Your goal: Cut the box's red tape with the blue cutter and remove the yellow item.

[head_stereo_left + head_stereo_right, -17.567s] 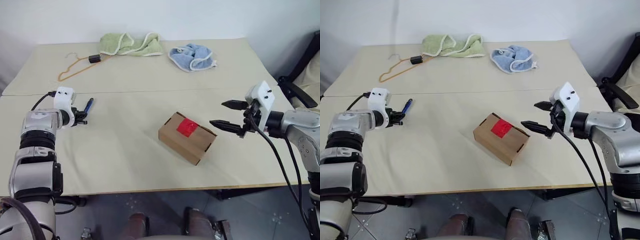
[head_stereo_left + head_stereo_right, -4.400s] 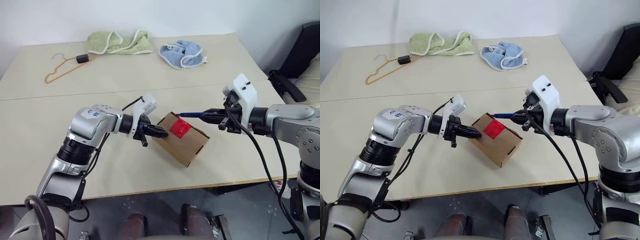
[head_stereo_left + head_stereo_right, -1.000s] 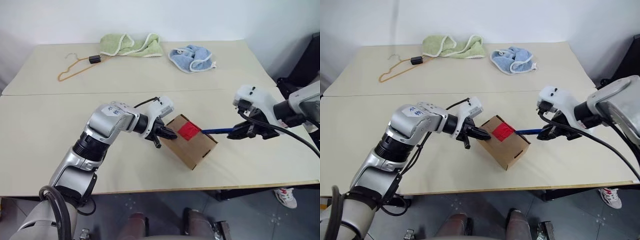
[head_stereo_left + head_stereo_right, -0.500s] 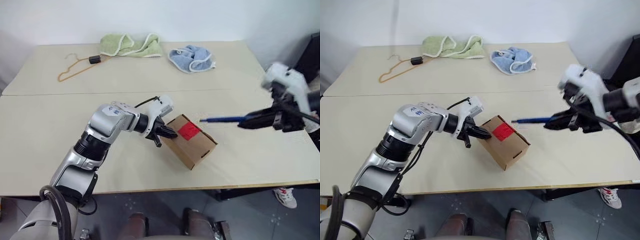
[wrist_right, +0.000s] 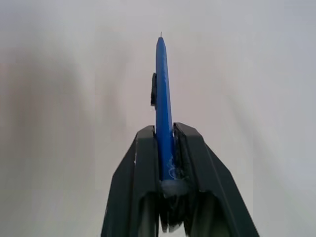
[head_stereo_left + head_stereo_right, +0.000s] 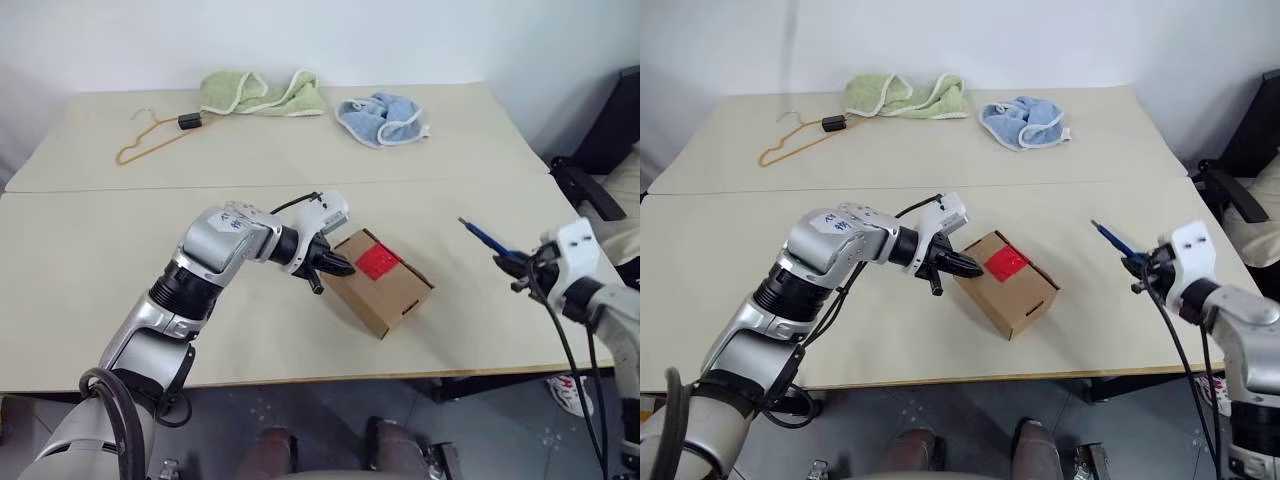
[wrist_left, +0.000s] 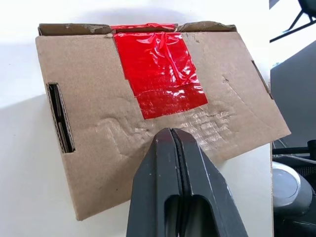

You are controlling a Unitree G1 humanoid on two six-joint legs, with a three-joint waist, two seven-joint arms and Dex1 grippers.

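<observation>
Box (image 6: 382, 284): closed cardboard carton at mid-bench (image 6: 250, 330), red tape (image 7: 159, 68) across its seam (contents hidden). Left hand (image 6: 340, 267): fingers together, tips against the box. Right hand (image 5: 164, 148): clamped on blue cutter (image 6: 484, 238), well apart from the box.

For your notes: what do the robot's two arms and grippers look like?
Both arms are silver-grey metal with black joint rings and white wrist housings. Black cables loop along them. The left arm carries a small white label with blue writing. Left gripper and right gripper have tapered black fingers.
</observation>
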